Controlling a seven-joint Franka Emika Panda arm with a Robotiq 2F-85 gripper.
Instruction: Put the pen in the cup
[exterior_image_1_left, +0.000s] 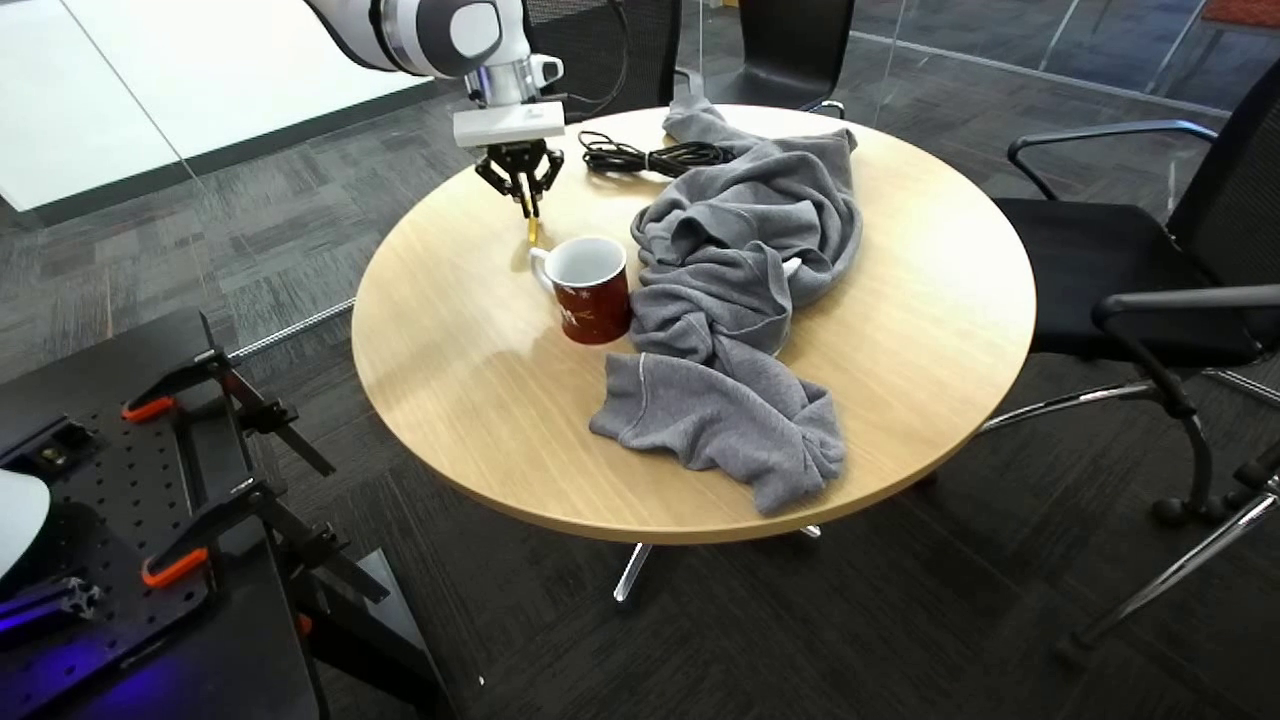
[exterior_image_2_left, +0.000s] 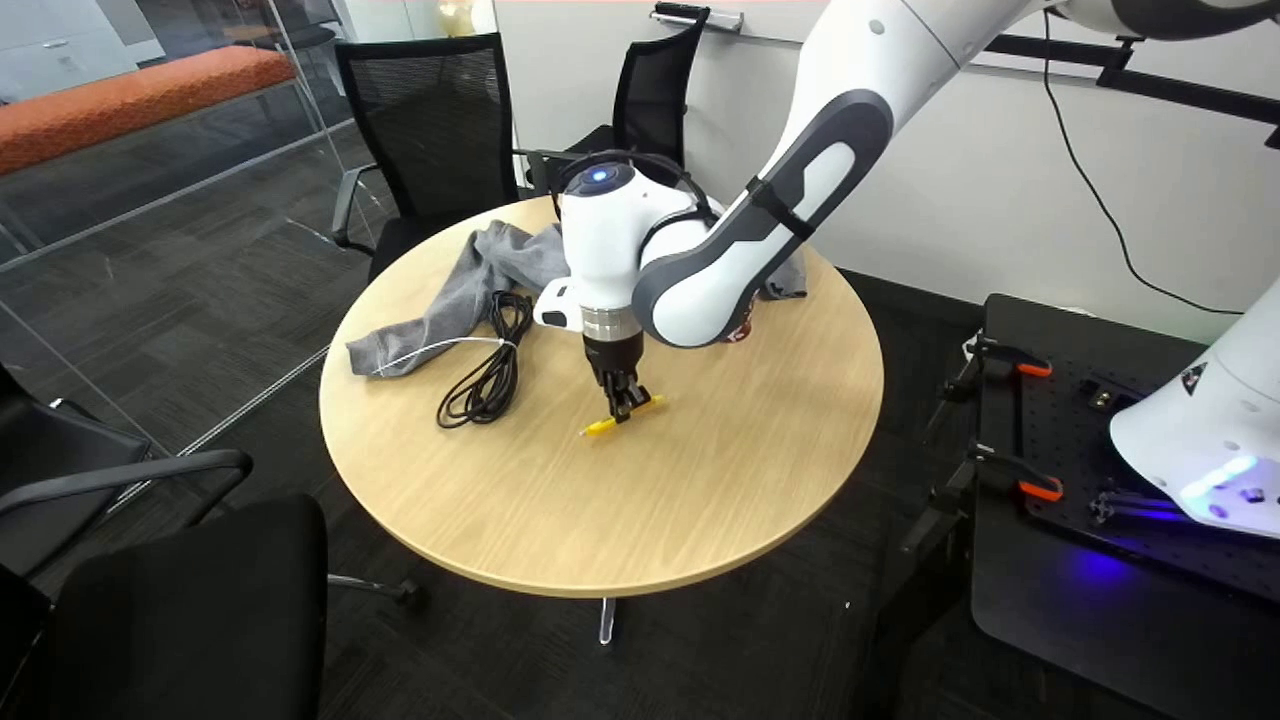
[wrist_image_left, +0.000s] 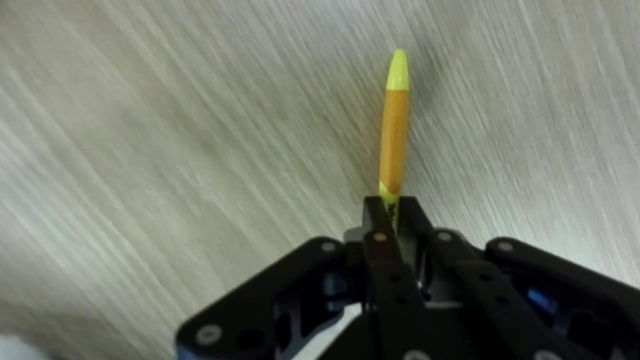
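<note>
Clearly, the task was judged to be about half done: grasp made, placing left. The pen (wrist_image_left: 395, 135) was pinched in the gripper (wrist_image_left: 391, 212), fingertips brought in to the width of the barrel; nothing else was seen held. Relative to the mug (exterior_image_1_left: 597, 312), pen and gripper were placed just beyond its handle (exterior_image_1_left: 541, 268), near but not over the mouth. The pen was angled closer to flat than upright under the fingertips; whether it was lifted or touching the table (exterior_image_1_left: 450, 400) could not be told. No pen was seen in the mug, though the bottom of it was hidden. In an exterior view the mug was mostly covered by the arm (exterior_image_2_left: 840, 150). A bunched grey cloth (exterior_image_1_left: 740, 240) was seen right beside the mug, opposite the handle, contact not clear; a coiled black cable (exterior_image_1_left: 655, 158) was noted well apart from the mug. Left to be done, by judgement: pen to be raised, carried over the mug, tipped toward upright, lowered and released. With so flat a hold, a knock against the handle was rated the likeliest slip.
</note>
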